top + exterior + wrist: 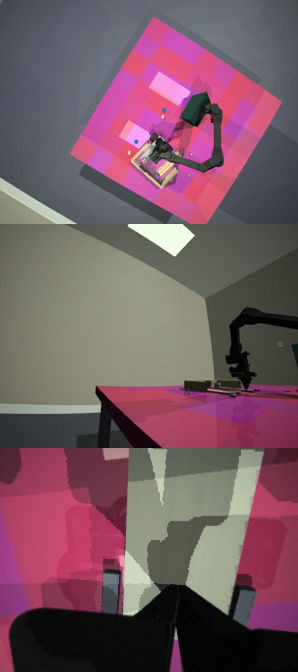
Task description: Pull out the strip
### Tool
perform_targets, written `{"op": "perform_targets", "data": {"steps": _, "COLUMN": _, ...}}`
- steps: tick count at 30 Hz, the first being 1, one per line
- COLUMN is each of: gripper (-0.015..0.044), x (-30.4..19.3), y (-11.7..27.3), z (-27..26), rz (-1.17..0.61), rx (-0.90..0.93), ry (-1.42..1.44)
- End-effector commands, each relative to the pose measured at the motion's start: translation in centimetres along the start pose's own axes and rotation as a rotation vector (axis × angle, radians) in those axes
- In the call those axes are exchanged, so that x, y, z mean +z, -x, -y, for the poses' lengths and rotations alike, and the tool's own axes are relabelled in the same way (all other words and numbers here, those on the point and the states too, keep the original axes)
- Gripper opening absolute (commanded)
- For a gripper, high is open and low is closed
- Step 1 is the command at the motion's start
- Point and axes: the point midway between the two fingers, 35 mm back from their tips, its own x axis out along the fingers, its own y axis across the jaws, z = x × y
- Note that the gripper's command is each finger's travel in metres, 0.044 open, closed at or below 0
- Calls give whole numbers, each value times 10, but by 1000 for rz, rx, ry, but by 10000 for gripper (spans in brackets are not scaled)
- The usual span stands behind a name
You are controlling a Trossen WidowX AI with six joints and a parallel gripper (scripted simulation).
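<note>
Pincer (163,142) (246,388) (176,593) clenched, fingertips together, pointing down over pale grey-green strip (146,153) (212,565), lower middle of wrist frame. Small dark posts (110,593) (243,604) flank strip. Pinkish cube (144,160) (217,385) with dark mark on strip, inside tray (138,153) (196,385), bottom center of top frame. Purple block (157,175) by tan strips (165,168), farther right. Blue dots (164,110) (136,141) outside tray, nearer frame center. Dark green box (194,109) right of center.
</note>
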Motion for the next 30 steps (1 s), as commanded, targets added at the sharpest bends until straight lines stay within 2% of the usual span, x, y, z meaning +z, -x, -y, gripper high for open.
{"op": "perform_targets", "data": {"steps": 1, "gripper": 0, "x": -1, "y": -5, "z": 0, "rz": -7, "rx": 4, "ry": -2}}
{"op": "perform_targets", "data": {"steps": 17, "gripper": 0, "x": 3, "y": -6, "z": 0, "rz": -7, "rx": 4, "ry": -1}}
{"op": "perform_targets", "data": {"steps": 30, "gripper": 0, "x": -15, "y": -7, "z": 0, "rz": -8, "rx": 4, "ry": -2}}
